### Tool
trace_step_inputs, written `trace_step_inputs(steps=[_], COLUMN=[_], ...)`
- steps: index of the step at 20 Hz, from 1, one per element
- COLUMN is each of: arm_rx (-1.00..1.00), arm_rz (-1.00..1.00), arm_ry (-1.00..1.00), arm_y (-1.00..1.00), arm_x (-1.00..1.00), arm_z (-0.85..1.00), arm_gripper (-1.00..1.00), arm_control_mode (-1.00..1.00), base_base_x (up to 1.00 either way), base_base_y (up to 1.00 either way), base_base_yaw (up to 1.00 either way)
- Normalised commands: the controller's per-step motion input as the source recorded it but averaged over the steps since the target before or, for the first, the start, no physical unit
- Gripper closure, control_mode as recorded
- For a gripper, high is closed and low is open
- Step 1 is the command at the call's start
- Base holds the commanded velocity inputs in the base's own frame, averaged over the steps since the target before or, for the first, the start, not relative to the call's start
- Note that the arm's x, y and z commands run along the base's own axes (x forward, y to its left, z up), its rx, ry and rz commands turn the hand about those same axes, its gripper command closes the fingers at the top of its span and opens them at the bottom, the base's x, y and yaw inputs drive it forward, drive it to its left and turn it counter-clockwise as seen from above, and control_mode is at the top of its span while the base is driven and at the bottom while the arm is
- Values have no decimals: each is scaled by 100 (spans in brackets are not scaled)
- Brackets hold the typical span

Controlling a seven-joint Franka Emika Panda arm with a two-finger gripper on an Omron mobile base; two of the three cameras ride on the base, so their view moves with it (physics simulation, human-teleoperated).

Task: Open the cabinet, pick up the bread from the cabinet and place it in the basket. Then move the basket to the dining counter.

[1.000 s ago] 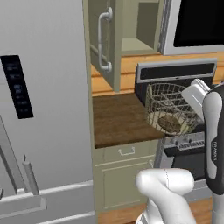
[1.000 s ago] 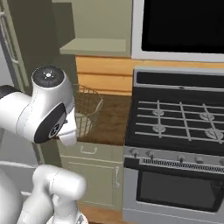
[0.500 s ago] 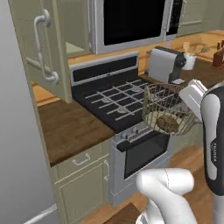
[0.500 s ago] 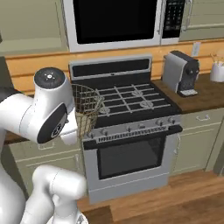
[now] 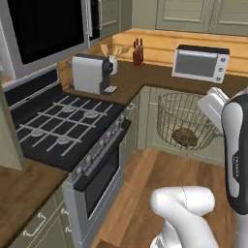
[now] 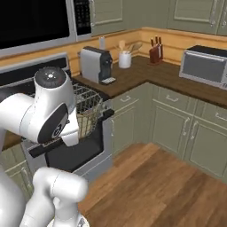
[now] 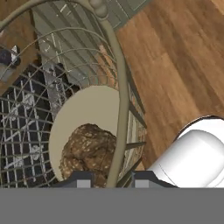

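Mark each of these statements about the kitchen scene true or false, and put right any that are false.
1. The bread lies inside the basket. True.
2. The basket stands on the stove. False: it hangs in the air above the wooden floor, carried by the arm.
3. The end effector is shut on the basket's rim. True.
4. The toaster oven sits on the floor. False: it sits on the dark countertop.
5. A knife block stands on the countertop by the wall. True.
6. The coffee machine is inside the basket. False: it stands on the countertop beside the stove.
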Motion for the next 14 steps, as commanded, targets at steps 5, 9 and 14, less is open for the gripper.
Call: trace_step_inputs(steps=[5,9,14], arm_rx=[0,0,0], arm_rz=[0,0,0], arm_ry=[0,0,0], arm_y=[0,0,0], arm_x=[0,0,0], arm_z=[0,0,0], arm_gripper=[100,100,100], arm_control_mode=[100,100,100], base_base_x=[0,0,0], base_base_y=[-34,-20,-24], base_base_yaw=[-86,-90,-89])
